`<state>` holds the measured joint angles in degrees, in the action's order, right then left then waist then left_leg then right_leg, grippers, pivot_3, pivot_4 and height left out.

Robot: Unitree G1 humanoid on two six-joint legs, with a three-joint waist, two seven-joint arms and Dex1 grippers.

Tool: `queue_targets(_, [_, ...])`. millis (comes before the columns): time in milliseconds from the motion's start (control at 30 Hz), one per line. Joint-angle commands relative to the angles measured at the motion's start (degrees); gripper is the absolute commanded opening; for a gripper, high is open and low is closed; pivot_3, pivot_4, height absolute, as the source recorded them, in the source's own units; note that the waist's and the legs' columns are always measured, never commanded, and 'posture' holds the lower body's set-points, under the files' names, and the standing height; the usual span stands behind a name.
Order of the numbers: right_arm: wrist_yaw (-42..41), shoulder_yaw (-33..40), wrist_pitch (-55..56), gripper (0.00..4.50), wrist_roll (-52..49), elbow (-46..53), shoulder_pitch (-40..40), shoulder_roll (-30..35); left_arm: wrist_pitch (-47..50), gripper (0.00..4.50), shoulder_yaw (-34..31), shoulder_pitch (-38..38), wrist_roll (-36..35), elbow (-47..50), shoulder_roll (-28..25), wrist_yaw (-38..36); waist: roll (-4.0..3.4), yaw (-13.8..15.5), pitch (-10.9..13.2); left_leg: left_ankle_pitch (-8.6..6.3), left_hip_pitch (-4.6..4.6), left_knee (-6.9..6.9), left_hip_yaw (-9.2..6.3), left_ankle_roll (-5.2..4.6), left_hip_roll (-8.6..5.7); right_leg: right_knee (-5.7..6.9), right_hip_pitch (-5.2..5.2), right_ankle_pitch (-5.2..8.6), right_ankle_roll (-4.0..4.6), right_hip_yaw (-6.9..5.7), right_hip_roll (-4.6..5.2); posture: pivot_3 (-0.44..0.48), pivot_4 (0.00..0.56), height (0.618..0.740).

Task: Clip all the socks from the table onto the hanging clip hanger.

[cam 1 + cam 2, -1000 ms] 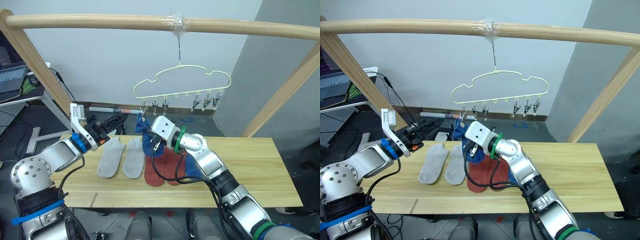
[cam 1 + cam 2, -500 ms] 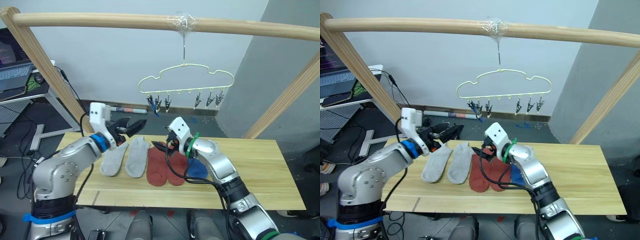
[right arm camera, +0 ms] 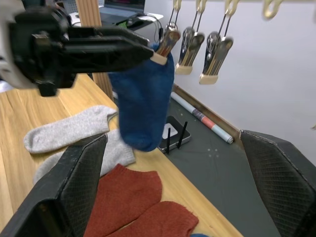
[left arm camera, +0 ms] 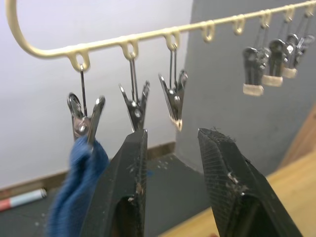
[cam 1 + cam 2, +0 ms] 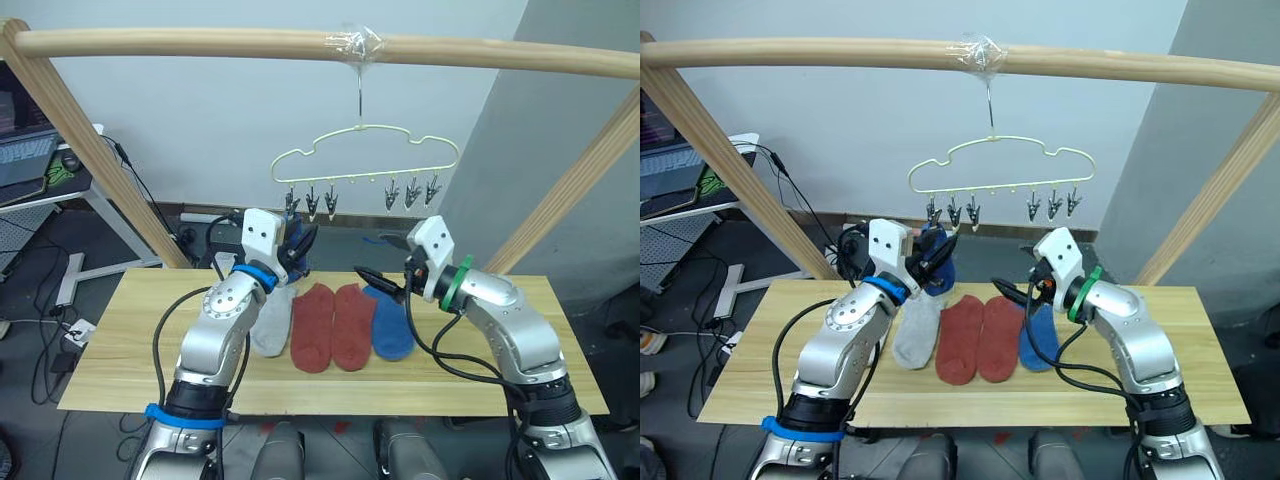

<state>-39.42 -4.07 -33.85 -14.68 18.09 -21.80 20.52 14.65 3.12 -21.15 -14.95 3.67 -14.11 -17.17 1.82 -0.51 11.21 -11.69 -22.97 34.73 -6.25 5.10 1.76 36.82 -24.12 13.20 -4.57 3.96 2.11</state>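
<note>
- The left hand (image 5: 298, 243), left of centre in the head view, is hovering with its black fingers parted and empty just below the clip hanger's (image 5: 366, 160) leftmost clips (image 4: 86, 117).
- A blue sock (image 5: 937, 262) is hanging limp from the first clip, just beside that hand; it is draping straight down, so it looks light and soft, and the clip is biting only its top edge.
- On the table (image 5: 120, 340), across the middle of the frame, the grey socks (image 5: 917, 331) are lying partly under the left arm, then two rust red socks (image 5: 332, 324) side by side, then the second blue sock (image 5: 391, 325).
- These will likely bunch and slide on the planks; pinching one at the cuff should leave an edge free for a clip.
- The right hand (image 5: 372, 282), right of centre, is sitting spread wide and holding nothing, well above the blue sock on the table.
</note>
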Motion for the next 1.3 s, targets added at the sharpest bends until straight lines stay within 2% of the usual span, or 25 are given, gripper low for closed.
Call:
queue_targets(33, [0.4,2.9,-2.2,4.50,-3.8,5.3,-1.2,1.1,-4.2,1.79,0.1,-2.3,3.4,-3.3,2.0,2.0,0.00,-0.1,0.0,0.00,0.00,0.01,0.00,0.00,0.00,0.00,0.00,0.00,0.00,0.00,0.00,0.012,0.161,0.740])
queue_targets(433, [2.4,3.8,-5.4,4.50,-7.9,6.5,-5.1,2.7,-13.6,1.79,-1.5,-10.4,8.5,-20.9,6.7,5.0,0.01,-1.3,0.0,0.00,-0.01,0.11,-0.02,0.00,-0.01,0.02,0.03,-0.07,-0.13,-0.01,-0.01,-0.026,0.161,0.740])
queue_targets(500, [2.8,4.0,-5.7,4.50,-8.3,6.9,-5.1,2.9,-14.4,1.79,-2.0,-11.1,8.8,-22.0,7.0,5.5,0.01,-1.4,0.0,0.00,-0.01,0.09,-0.01,-0.01,-0.01,0.02,0.02,-0.19,-0.34,-0.01,-0.01,-0.035,0.159,0.740])
queue_targets(900, [3.4,3.8,-4.6,4.50,-7.8,6.1,-5.3,4.3,-20.0,1.79,-3.2,-16.6,11.1,-30.5,7.6,7.4,0.01,-1.5,0.0,0.00,-0.02,0.10,-0.01,-0.01,-0.01,0.01,0.02,-0.22,-0.38,-0.01,-0.01,-0.045,0.157,0.740])
queue_targets(1300, [3.5,4.0,-4.8,4.50,-8.1,6.3,-5.5,4.7,-23.7,1.79,-3.5,-19.0,12.7,-33.5,8.0,8.7,0.01,-1.6,0.0,0.00,-0.01,0.10,-0.02,-0.01,-0.01,0.02,0.02,-0.23,-0.41,-0.01,-0.02,-0.059,0.144,0.740])
